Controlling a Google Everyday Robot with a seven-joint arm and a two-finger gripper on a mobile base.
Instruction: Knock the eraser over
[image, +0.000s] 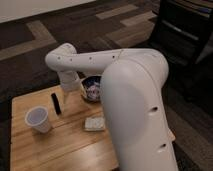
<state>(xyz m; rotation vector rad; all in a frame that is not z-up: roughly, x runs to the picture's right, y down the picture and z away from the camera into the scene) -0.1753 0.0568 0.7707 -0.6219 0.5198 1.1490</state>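
Gripper (66, 96) raised beside eraser (56, 103), near table (60, 145) rear edge; jaws' state indiscernible, hidden behind wrist; bowl (93, 88) partly occluded.

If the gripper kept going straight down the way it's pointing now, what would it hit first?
Probably the bare wooden table, between the eraser and the dark bowl. The gripper hangs just right of the eraser; depth is unclear.

eraser (55, 103): 1; white cup (38, 119): 1; pale packet (94, 123): 1; dark bowl (90, 89): 1; gripper (65, 98): 1, hanging beside eraser
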